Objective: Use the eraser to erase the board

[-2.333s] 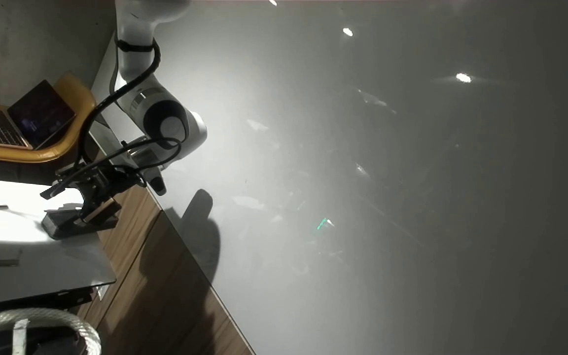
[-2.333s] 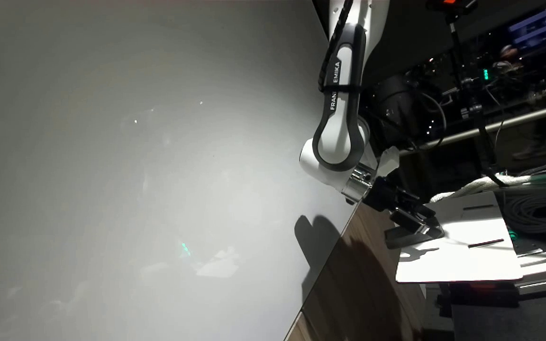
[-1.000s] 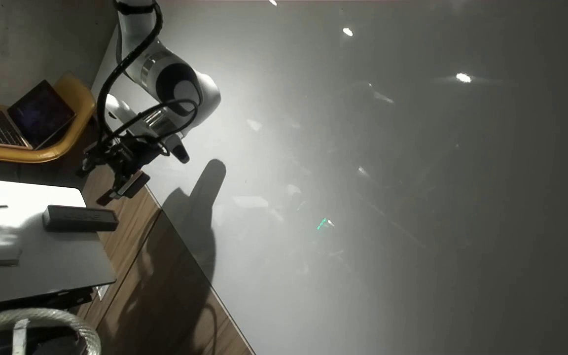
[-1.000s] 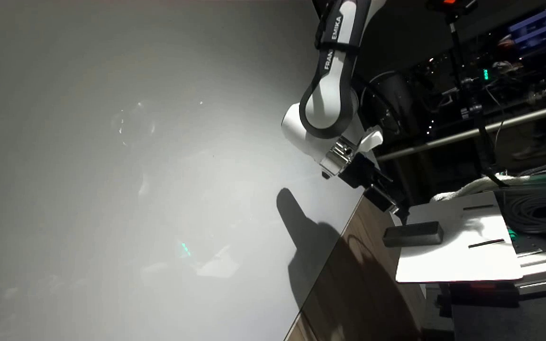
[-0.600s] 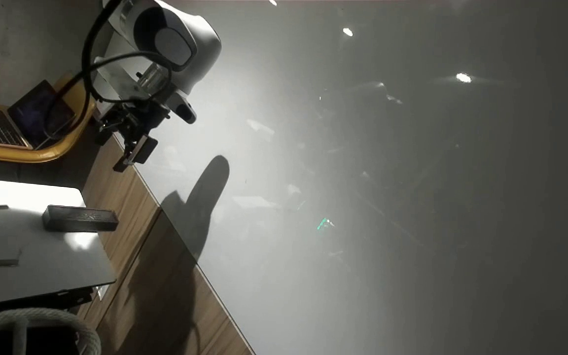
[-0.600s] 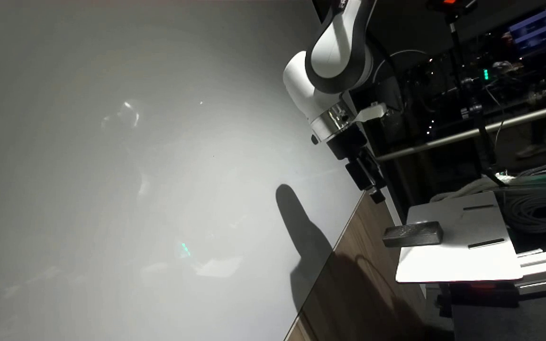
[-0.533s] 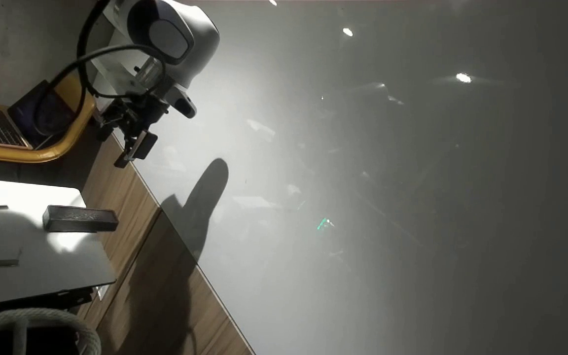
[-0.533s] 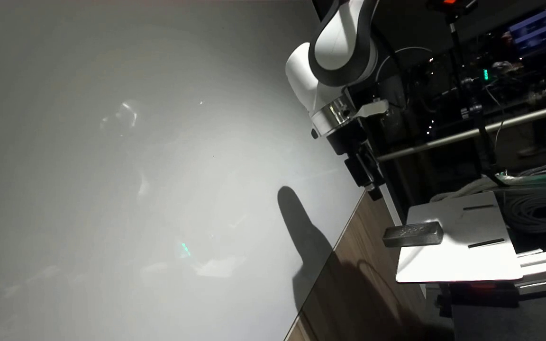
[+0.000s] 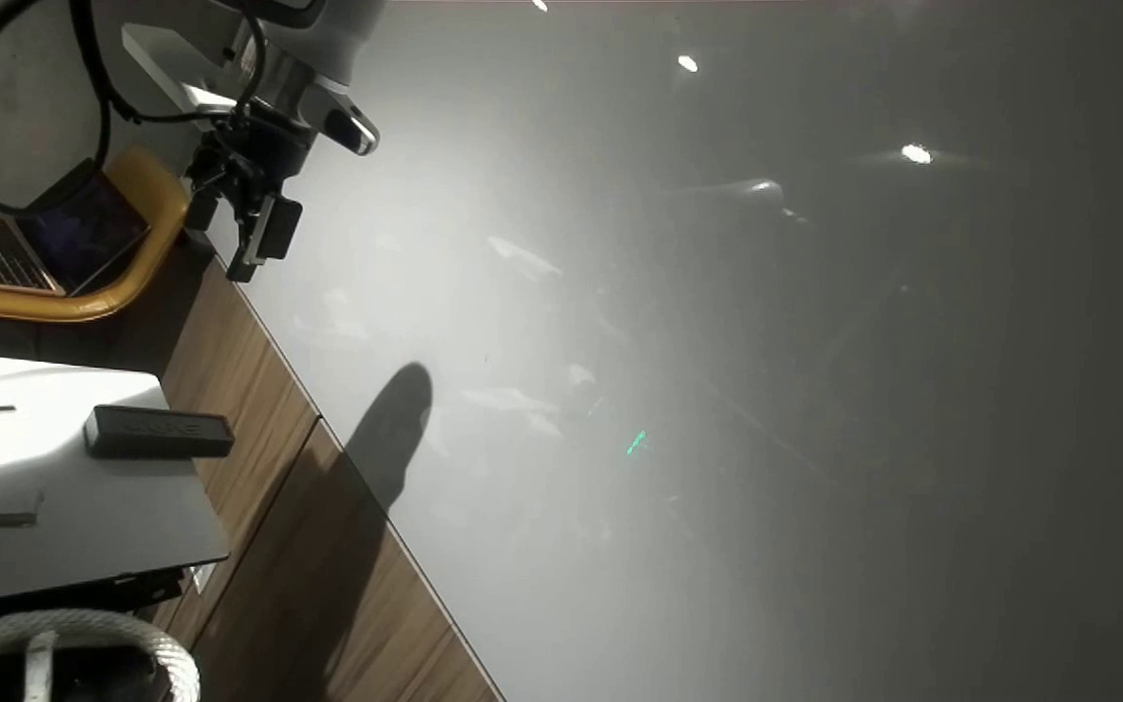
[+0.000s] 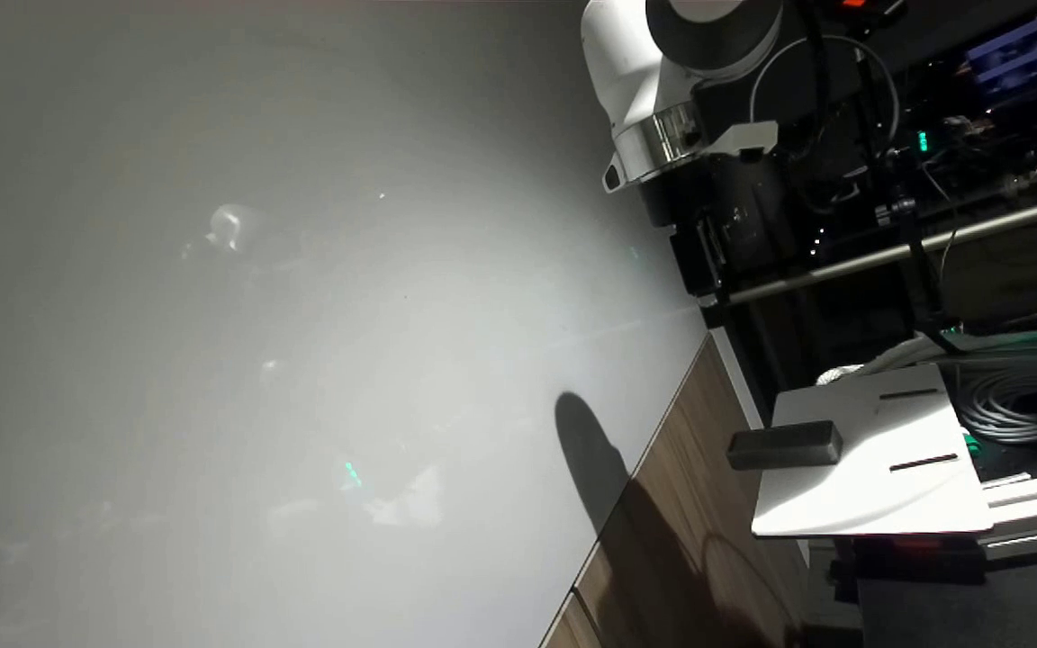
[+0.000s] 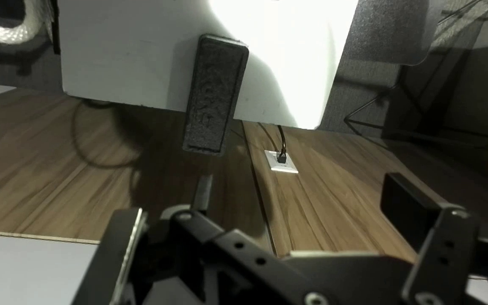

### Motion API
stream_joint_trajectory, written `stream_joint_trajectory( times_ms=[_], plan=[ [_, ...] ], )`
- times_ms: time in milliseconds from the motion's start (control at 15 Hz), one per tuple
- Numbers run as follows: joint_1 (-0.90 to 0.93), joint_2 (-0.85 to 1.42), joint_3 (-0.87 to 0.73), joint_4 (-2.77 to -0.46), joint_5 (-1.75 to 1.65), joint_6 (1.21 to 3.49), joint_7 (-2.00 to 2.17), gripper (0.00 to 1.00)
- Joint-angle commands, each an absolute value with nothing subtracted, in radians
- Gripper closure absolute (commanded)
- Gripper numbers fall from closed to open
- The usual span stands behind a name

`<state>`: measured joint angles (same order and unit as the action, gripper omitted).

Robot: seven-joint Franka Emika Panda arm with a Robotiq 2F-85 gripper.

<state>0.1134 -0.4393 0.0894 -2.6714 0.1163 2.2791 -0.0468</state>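
The eraser (image 9: pixel 160 432), a dark grey bar, lies on the white tabletop (image 9: pixel 133 526), one end jutting past its edge. It also shows in an exterior view (image 10: pixel 785 445) and in the wrist view (image 11: pixel 216 93), with raised lettering on its top. My gripper (image 9: pixel 218 244) is open and empty, away from the eraser, near the board's edge by the wood panel. In the wrist view the jaws (image 11: pixel 301 186) are spread wide with nothing between them. The board (image 9: pixel 717 341), large, glossy and white-grey, shows reflections and a small green streak. I see no black squiggle on it.
An open laptop (image 9: pixel 84 234) lies on an orange chair (image 9: pixel 147 195) behind the arm's cable loop. A wood panel (image 9: pixel 406 585) borders the board. A coiled hose (image 9: pixel 64 624) lies below the tabletop. A plugged wall outlet (image 11: pixel 281 161) and a metal rail (image 10: pixel 915 256) are nearby.
At 2.3 s ago my gripper's fingers were at the eraser. It has since moved away, upward in both exterior views, with the jaws empty. The eraser stays on the tabletop.
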Motion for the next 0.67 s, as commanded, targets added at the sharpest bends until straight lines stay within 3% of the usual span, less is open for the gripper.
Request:
stream_joint_trajectory(
  times_ms=[0,600],
  plan=[
    [0.12,-0.452,0.082,-2.679,0.112,2.273,-0.043,0.0],
    [0.121,-0.461,0.082,-2.689,0.112,2.272,-0.043,0.0]
  ],
)
